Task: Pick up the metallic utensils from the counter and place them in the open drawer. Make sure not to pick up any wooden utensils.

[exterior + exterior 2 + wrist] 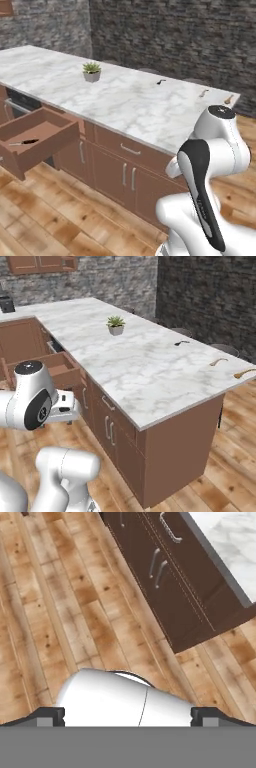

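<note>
The marble surface [125, 100] carries two wooden spoons [204, 93] near its far right corner, too small to read. In the open drawer [37, 137] the knife [24, 142] lies diagonally across the floor. A small dark utensil [160, 81], perhaps metal, sits by the far edge. The pincer's [128, 717] tips stand wide apart, holding nothing.

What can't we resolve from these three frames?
- Dark item on the counter: too small in both base views to identify.
- Open drawer: robot body hides much of it in right base view.
- Gripper: tips cut by bottom edge in hand view; nothing seen held.
</note>
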